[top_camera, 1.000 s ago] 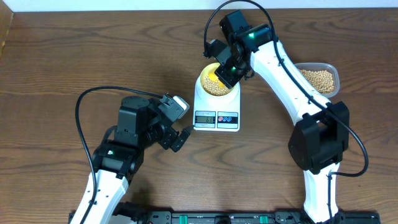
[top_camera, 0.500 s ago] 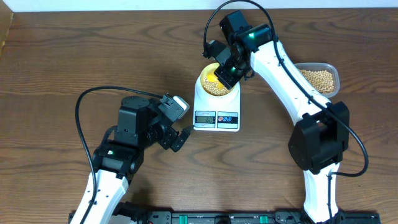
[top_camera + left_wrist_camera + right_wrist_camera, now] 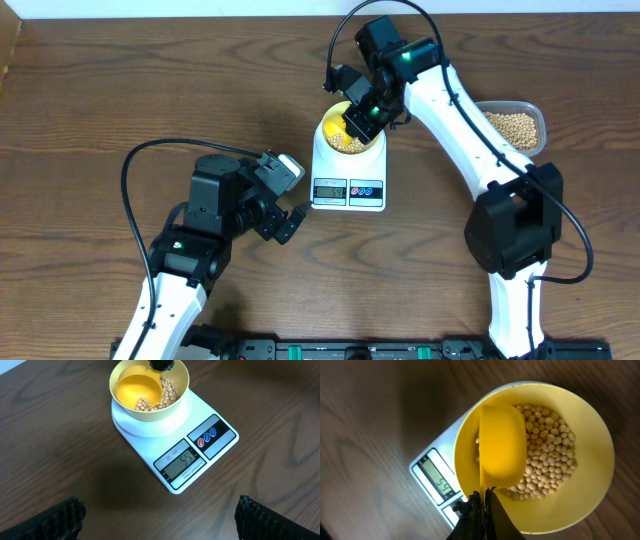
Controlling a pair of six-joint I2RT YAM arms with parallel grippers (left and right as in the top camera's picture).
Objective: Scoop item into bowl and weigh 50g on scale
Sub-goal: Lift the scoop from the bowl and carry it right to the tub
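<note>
Right claw (image 3: 484, 499) pinching the stiff yellow plastic scoop (image 3: 502, 445) by its handle. The small tan round beans (image 3: 547, 460) look light and roll loose, so I'd tip gently. Left claw (image 3: 288, 220) wide, empty.

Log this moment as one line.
right fingers shut on scoop in bowl | left fingers open, apart from scale | bowl on scale, beans inside | display 54

Bowl (image 3: 592, 465) pale yellow, scoop (image 3: 501, 445) deeper yellow, beans (image 3: 547, 455) tan-beige. Scale (image 3: 147, 449) white, grey display (image 3: 181, 462), red and blue buttons (image 3: 206, 437). Worktop (image 3: 120, 80) dark brown wood grain; arms (image 3: 455, 115) white with black joints and cables.
</note>
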